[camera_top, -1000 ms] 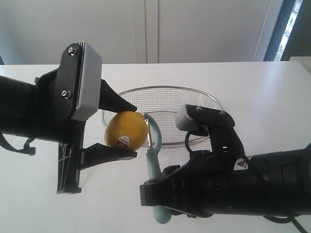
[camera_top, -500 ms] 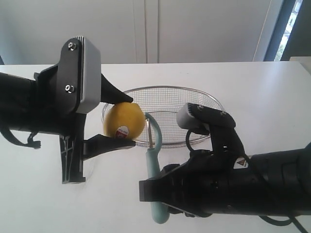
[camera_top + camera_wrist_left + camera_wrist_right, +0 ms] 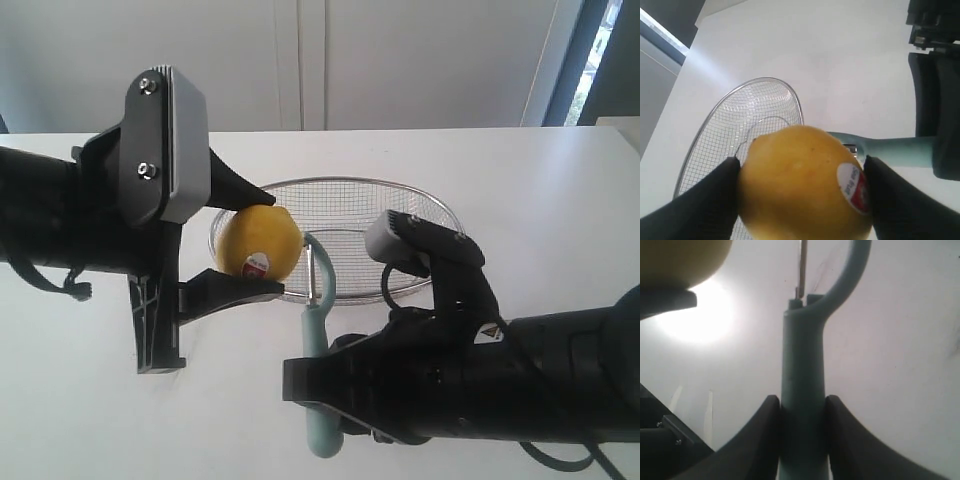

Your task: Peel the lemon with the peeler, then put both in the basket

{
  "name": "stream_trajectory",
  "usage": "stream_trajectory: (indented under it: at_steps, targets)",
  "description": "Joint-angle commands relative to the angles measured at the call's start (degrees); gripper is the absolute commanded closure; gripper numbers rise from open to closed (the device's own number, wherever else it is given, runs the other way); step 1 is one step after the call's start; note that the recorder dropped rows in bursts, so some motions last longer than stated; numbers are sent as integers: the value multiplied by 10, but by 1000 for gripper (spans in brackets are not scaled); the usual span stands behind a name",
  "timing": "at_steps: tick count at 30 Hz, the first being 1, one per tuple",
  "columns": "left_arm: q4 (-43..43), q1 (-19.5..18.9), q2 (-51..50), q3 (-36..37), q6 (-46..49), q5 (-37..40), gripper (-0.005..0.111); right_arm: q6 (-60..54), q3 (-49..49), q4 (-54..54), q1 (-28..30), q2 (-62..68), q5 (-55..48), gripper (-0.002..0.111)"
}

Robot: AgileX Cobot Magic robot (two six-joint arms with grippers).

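Observation:
My left gripper point(image 3: 248, 238) is shut on the yellow lemon point(image 3: 260, 240), holding it in the air just in front of the wire basket point(image 3: 400, 205); its red-and-white sticker faces down and outward. In the left wrist view the lemon point(image 3: 802, 182) fills the space between both black fingers. My right gripper point(image 3: 801, 407) is shut on the handle of the pale teal peeler point(image 3: 802, 385), which stands upright. The peeler point(image 3: 318, 340) has its hooked head and blade right beside the lemon's right side; contact cannot be told.
The oval mesh basket point(image 3: 735, 120) lies on the white table behind both grippers. A white wall or cabinet front rises behind the table, and a window strip shows at the far right. Both black arms fill the near part of the table.
The left gripper has lifted the lemon up and slightly back toward the basket. The right arm has shifted a little left with the peeler, whose head stays beside the lemon.

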State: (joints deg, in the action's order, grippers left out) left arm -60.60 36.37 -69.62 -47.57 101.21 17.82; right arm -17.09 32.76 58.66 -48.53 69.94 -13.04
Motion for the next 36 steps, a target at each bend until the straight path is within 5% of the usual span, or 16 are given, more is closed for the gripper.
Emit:
stream_trajectory:
  at_steps: [1,36]
  targets:
    - [-23,3,-19,-4,15,11,107,-6,-2,8,-1,10,5,108]
    - [-23,3,-21,-4,14,5,107,-7,-2,21,-31,-37,54,108]
